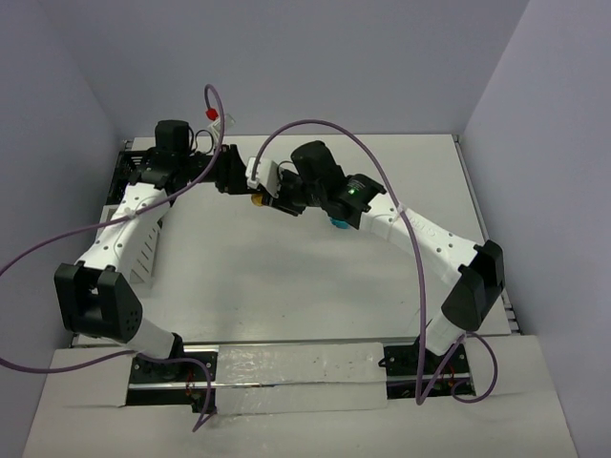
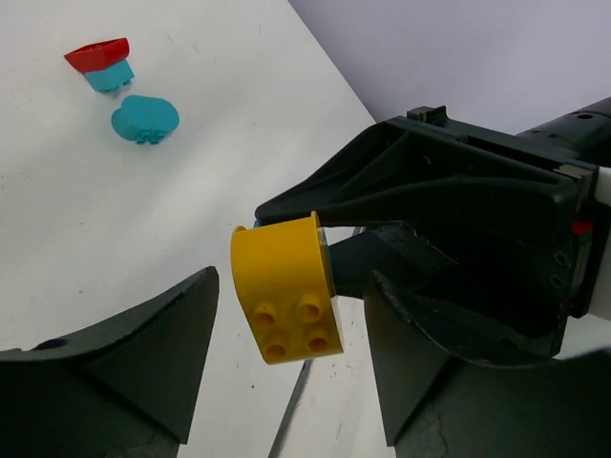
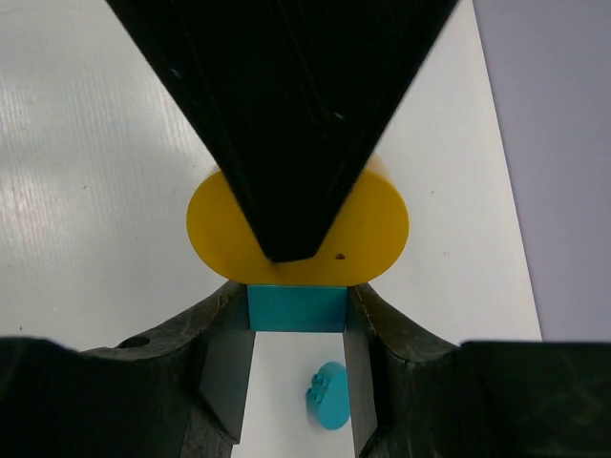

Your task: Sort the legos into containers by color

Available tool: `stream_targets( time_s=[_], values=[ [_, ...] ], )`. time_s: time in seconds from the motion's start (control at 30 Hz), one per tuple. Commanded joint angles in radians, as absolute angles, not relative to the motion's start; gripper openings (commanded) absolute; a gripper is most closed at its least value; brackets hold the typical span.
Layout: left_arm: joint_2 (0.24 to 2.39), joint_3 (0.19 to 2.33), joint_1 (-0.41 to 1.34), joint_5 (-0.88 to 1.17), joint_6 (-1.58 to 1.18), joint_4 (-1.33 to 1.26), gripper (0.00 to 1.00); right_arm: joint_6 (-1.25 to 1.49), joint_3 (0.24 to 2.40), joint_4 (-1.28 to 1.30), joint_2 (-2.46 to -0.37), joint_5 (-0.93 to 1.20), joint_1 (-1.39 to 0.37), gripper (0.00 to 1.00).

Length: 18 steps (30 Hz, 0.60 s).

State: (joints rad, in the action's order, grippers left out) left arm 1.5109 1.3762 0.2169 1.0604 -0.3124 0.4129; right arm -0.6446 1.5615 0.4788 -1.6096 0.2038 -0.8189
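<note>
— While the arms meet to the right of the white container [image 1: 143,250], what has the right hand [image 3: 296,298] got?
— I read it clamped tight on a cyan brick [image 3: 296,307]. A yellow rounded lego [image 2: 284,286] is stuck to that brick, and both are held above the worktop [image 1: 286,286].
— Left hand [image 2: 296,279]?
— Partly spread. Its fingers [image 2: 143,363] flank the yellow piece with gaps on both sides, gripping nothing.
— Loose pieces?
— One cyan rounded lego [image 2: 144,118] lies on the worktop, farther right of the container. A red piece [image 2: 98,52] sits on another cyan one.
</note>
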Motion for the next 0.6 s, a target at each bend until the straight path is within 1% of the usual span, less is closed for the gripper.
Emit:
stream_targets(
  time_s=[0.0, 0.1, 0.2, 0.27, 0.33, 0.47, 0.57],
  values=[
    [1.522, 1.384, 0.221, 1.117, -0.336, 0.365, 0.44, -0.678, 1.54, 0.397, -1.565, 0.173, -0.836, 0.0],
    [1.511, 1.369, 0.207, 1.14, -0.325, 0.375, 0.11, -0.673, 1.525, 0.38, -1.562, 0.144, -0.836, 0.0],
    [1.485, 1.321, 0.154, 1.18, -0.373, 0.342, 0.0, -0.66, 1.481, 0.331, -1.546, 0.1, -0.836, 0.0],
    [1.456, 1.307, 0.093, 1.2, -0.382, 0.332, 0.0, -0.663, 1.438, 0.273, -1.517, 0.065, -0.836, 0.0],
    [1.44, 1.32, -0.011, 1.196, -0.304, 0.389, 0.0, -0.669, 1.376, 0.239, -1.494, 0.037, -0.833, 0.0],
    [1.442, 1.409, -0.215, 1.163, -0.122, 0.57, 0.0, -0.679, 1.298, 0.231, -1.45, 0.032, -0.826, 0.0],
    [1.479, 1.515, -0.362, 1.082, 0.082, 0.783, 0.0, -0.667, 1.258, 0.235, -1.437, 0.037, -0.819, 0.0]
  ],
)
